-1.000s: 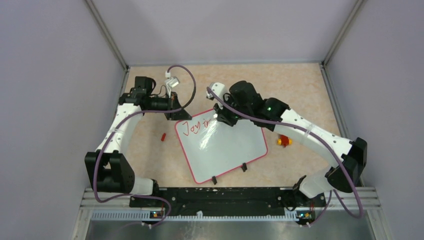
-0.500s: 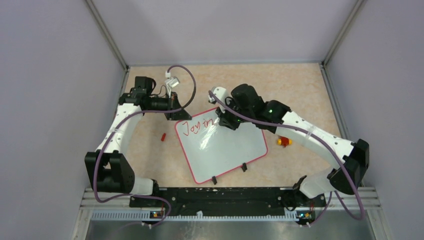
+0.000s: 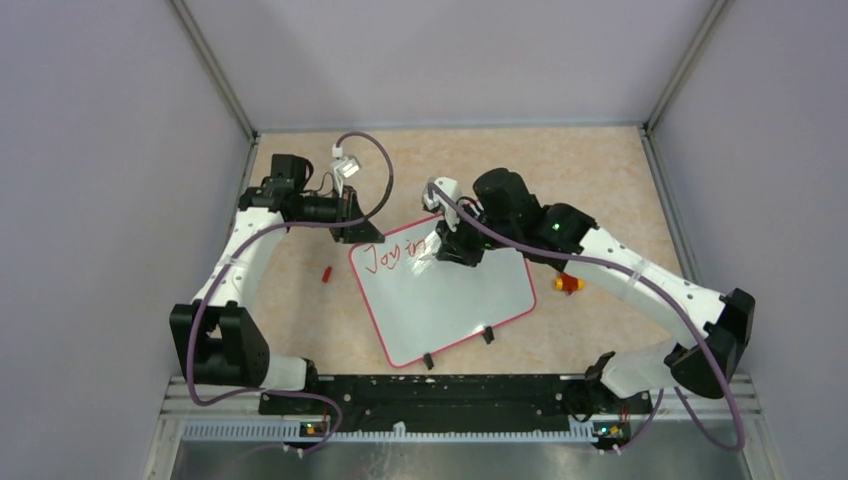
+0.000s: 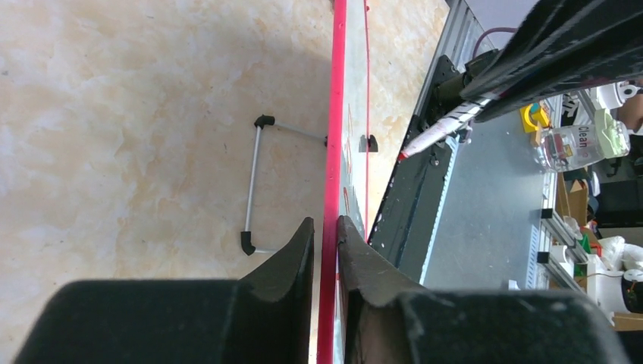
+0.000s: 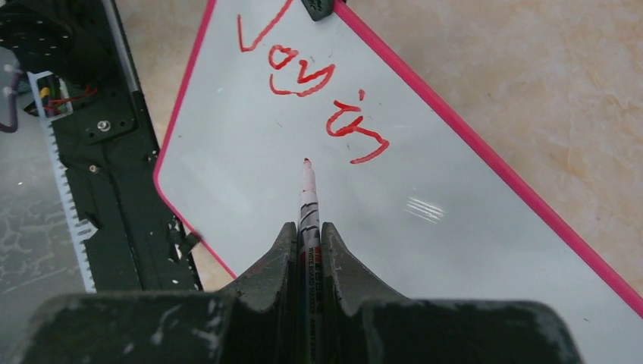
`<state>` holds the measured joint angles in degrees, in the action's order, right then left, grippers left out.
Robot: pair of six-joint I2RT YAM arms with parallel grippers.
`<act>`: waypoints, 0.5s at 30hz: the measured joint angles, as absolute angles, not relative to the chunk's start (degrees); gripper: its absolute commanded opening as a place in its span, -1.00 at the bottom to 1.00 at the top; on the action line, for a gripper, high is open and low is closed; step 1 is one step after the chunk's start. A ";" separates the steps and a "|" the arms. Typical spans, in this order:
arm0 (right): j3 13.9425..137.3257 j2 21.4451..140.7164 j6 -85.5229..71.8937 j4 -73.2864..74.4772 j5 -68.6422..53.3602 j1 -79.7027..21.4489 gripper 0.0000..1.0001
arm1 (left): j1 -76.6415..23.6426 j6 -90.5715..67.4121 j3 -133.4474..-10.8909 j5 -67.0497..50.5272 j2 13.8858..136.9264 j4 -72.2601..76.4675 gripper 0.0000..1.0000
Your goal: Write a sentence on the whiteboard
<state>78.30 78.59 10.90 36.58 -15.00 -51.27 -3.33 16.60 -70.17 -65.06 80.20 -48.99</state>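
Observation:
The whiteboard (image 3: 450,295), white with a red-pink frame and silver wire legs, lies tilted mid-table. Red marker words "Joy in" (image 3: 393,253) run along its top left; they also show in the right wrist view (image 5: 318,87). My left gripper (image 3: 352,226) is slightly open around the board's top left frame edge (image 4: 331,152), seen edge-on between its fingers (image 4: 292,254). My right gripper (image 3: 446,243) is shut on a white marker (image 5: 307,201) with a red tip. The tip hangs just above the white surface, below and right of "in".
A small red marker cap (image 3: 326,272) lies on the table left of the board. A yellow and red object (image 3: 568,283) lies right of the board under my right arm. A black rail (image 3: 440,395) runs along the near edge. Grey walls enclose the table.
My right gripper with the marker has shifted slightly right and down the board, away from "in". The left gripper and board have not moved. The writing is unchanged.

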 measured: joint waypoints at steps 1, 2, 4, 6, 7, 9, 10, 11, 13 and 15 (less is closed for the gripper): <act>78.06 77.95 10.90 36.25 -16.01 -51.27 -1.00 | -3.44 16.62 -69.93 -65.01 80.14 -49.15 -0.50; 77.71 77.52 10.90 35.99 -16.88 -51.27 -1.00 | -3.49 16.67 -69.71 -64.99 80.12 -49.30 -0.47; 76.75 76.71 10.96 35.51 -18.85 -51.27 -1.00 | -3.57 16.69 -69.21 -64.88 80.09 -49.41 -0.46; 75.42 76.55 10.96 34.54 -20.73 -51.27 -1.00 | -3.66 16.69 -68.71 -64.84 80.07 -49.52 -0.48; 74.65 76.55 10.90 33.93 -21.61 -51.27 -1.00 | -3.70 16.69 -68.42 -64.86 80.07 -49.52 -0.53; 73.30 76.55 10.48 32.88 -23.42 -51.27 -1.00 | -3.75 16.67 -67.92 -64.93 79.99 -49.54 -0.63; 72.69 76.55 10.15 32.14 -24.36 -51.27 -1.00 | -3.75 16.60 -67.79 -64.93 79.96 -49.52 -0.70; 72.27 76.58 9.76 31.66 -25.06 -51.29 -1.00 | -3.75 16.60 -67.68 -65.01 79.92 -49.54 -0.78; 71.44 76.58 8.95 30.22 -26.02 -51.59 -1.00 | -3.75 16.56 -67.40 -65.56 79.75 -49.36 -0.88; 70.67 76.55 8.34 28.86 -26.41 -52.31 -1.00 | -3.75 16.40 -67.16 -66.22 79.48 -49.23 -0.96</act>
